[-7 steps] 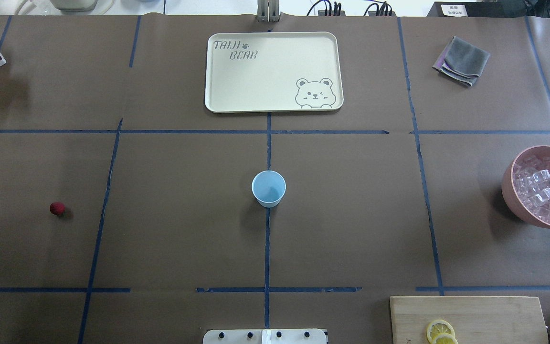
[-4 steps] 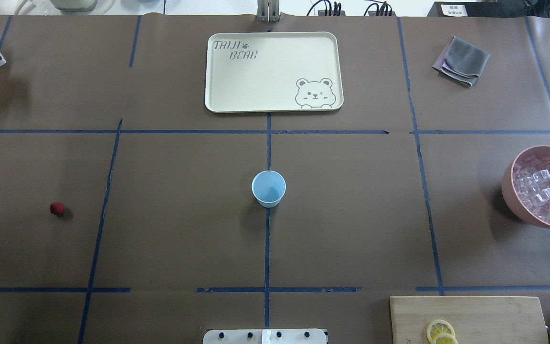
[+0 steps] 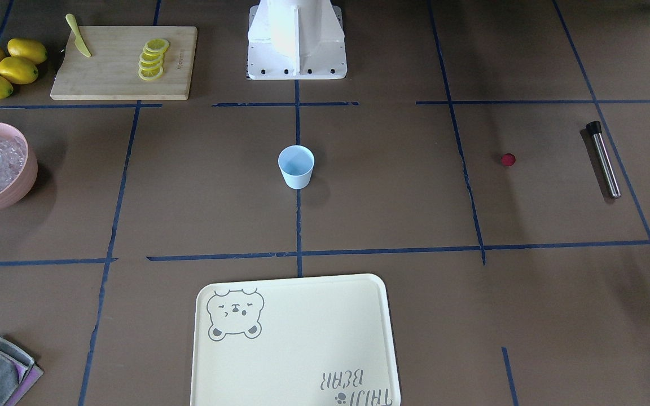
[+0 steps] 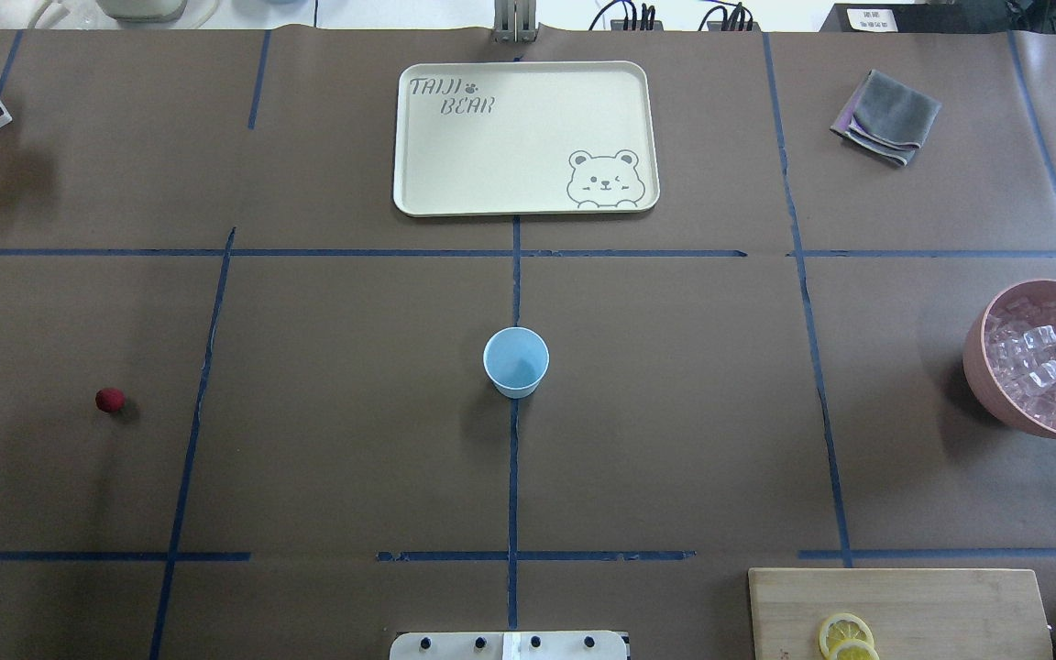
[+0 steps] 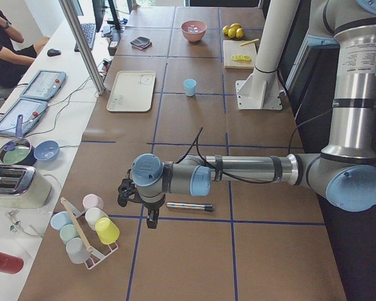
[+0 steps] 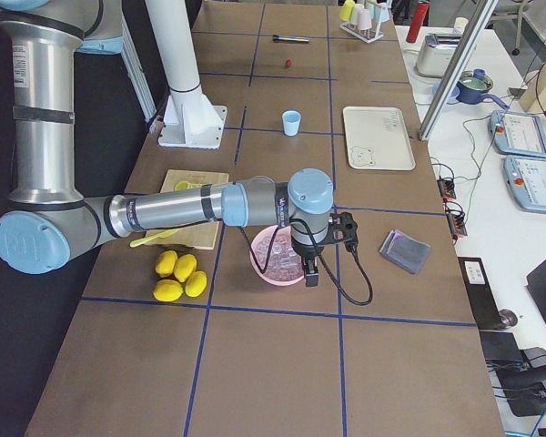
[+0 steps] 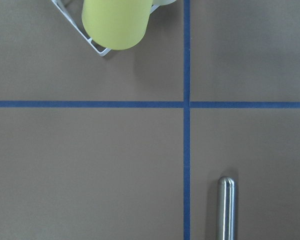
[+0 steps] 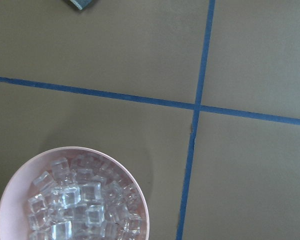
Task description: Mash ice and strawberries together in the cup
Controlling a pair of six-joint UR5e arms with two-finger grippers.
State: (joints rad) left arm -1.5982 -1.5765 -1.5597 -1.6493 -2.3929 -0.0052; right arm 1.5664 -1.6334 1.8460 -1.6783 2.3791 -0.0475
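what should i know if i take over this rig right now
Left pincer: seen only from the side, open or shut unclear; it hangs near the metal rod.
Right pincer: same doubt; it hangs by the pink bowl.
Cup: upright, empty, table centre. Strawberry on the table; ice in the bowl.
Done: nothing. Left: load ice and strawberry, mash.

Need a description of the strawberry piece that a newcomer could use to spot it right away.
Start at the cream bear tray on the far side of the table; the pale blue cup stands alone in front of it. From the cup go toward the robot's left: the strawberry lies by itself, short of the steel rod. It is tiny, round and dark red, unlike either neighbour.
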